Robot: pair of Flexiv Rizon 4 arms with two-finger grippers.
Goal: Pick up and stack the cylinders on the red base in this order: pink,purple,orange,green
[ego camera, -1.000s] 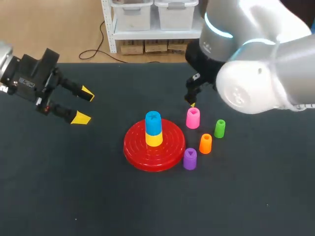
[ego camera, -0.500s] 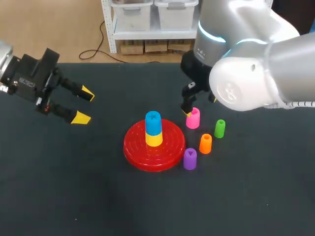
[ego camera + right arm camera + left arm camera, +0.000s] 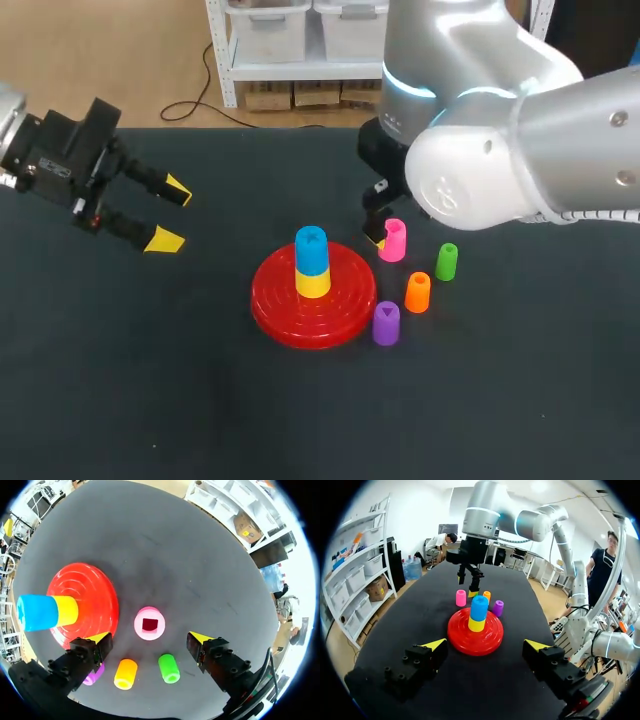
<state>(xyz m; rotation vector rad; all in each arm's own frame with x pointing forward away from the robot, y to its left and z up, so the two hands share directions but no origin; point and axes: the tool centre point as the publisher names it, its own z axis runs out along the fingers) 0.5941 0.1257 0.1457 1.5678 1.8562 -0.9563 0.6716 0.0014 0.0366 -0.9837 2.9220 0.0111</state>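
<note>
Pink cylinder [image 3: 149, 624] stands beside the red base [image 3: 95, 595], between the right fingers [image 3: 100, 639], spread wide apart; left fingers [image 3: 434, 644] gape empty over the table's [image 3: 150, 380] left edge.

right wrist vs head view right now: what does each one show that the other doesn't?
Right wrist only: both yellow tips of the right gripper, open, one to each side of the pink cylinder, with gaps showing.
Head only: the left gripper, open, far off to the left of the red base.
Both: the base with the blue cylinder on the yellow cylinder, and the orange cylinder, green cylinder and purple cylinder beside it.
</note>
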